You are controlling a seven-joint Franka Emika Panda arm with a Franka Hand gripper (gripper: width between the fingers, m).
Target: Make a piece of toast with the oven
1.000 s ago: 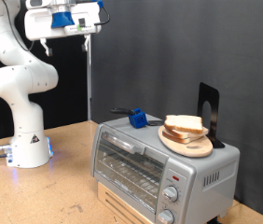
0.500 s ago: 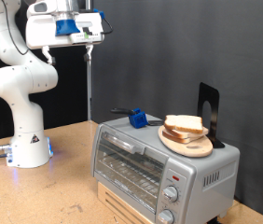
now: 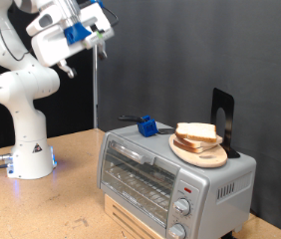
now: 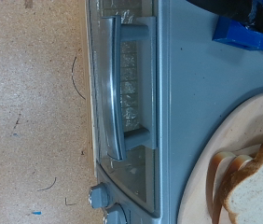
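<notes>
Your hand (image 3: 69, 70) is high up near the exterior view's top-left corner, well apart from everything on the wooden surface (image 3: 41, 204). It is fully open, and no picture shows anything between the fingers; they don't show in the wrist view at all.

The boxy silver-grey countertop toaster oven (image 3: 170, 174) sits at the surface's right side in the exterior view, glass door shut, w/ two knobs (image 4: 97, 196) at one end of the front. On its roof is the round wooden board (image 3: 200, 151) carrying stacked slices; the pale white bread slice w/ tan-brown crust (image 3: 195, 131) lies on top, untouched. A small blue block (image 3: 146, 126) is also on the roof, near the board.

Judgement: you're at the very start, approach stage. Nothing loaded, door not yet opened. Reaching the door handle (image 4: 112, 89) calls for a long descent and squaring up to the bar.
</notes>
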